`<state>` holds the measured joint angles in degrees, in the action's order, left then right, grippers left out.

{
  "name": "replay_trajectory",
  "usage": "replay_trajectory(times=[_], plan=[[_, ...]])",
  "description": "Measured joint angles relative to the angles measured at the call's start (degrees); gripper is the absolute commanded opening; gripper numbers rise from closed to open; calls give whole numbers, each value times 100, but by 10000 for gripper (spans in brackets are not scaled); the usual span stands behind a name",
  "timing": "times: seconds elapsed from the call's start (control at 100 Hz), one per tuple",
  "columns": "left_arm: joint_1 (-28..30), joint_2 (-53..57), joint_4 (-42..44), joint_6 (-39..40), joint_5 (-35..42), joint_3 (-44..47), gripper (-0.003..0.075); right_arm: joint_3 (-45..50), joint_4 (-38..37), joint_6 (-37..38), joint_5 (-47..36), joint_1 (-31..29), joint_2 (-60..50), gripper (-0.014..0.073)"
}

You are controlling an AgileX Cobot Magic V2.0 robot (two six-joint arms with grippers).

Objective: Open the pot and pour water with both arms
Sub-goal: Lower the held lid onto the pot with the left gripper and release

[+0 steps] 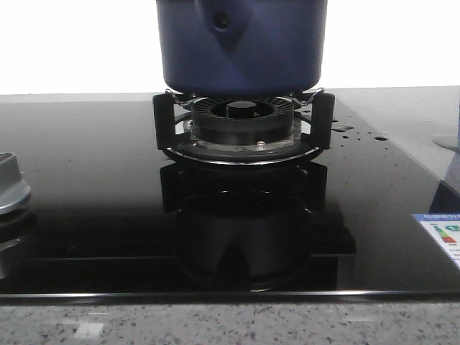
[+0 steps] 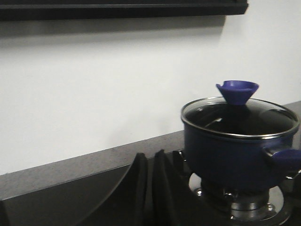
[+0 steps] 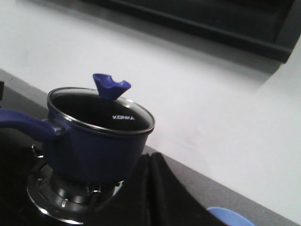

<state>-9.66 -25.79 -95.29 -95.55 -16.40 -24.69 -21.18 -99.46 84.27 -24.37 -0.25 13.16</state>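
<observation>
The pot [image 1: 242, 47] sits lidded on the burner [image 1: 242, 123]. My left claw [image 2: 149, 188] and right claw [image 3: 149, 188] hover beside it, both pressed together, gripping nothing.

**Glossy black hob against a plain white wall**

A glossy black glass cooktop [image 1: 86, 215] fills most of the scene and mirrors whatever stands on it. Along its near edge runs a speckled grey stone counter strip [image 1: 230, 323]. Behind the cooktop rises a plain white wall [image 2: 103, 94], evenly and brightly lit. High on that wall sits a dark horizontal shelf or cabinet edge [image 2: 122, 8]. A colourful energy-rating sticker [image 1: 440, 233] lies on the cooktop's right front corner.
</observation>
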Motion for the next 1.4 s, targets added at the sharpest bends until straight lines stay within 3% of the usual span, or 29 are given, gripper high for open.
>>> replay_trajectory(times=[0.27, 0.81, 1.15, 1.22, 1.27, 1.32, 1.4], plan=[[0, 1007, -74, 0, 247, 731, -20, 61, 0, 9, -123, 0, -757, -64], [0, 1019, 37, 7, 315, 826, -20, 74, 0, 13, -150, 0, -760, -64], [0, 1019, 380, 7, 1149, 838, -20, 74, 0, 13, -159, 0, -760, -64], [0, 1019, 1218, 330, 1184, 889, -20, 74, 0, 13, -159, 0, -760, -64], [0, 1019, 2430, 1089, 1135, 932, -20, 74, 0, 13, -159, 0, -760, -64], [0, 1019, 3787, 2292, 1073, 997, -20, 74, 0, 13, -163, 0, -760, -64], [0, 1019, 6073, 4858, 943, 1175, -20, 74, 0, 22, -163, 0, -760, -64]])
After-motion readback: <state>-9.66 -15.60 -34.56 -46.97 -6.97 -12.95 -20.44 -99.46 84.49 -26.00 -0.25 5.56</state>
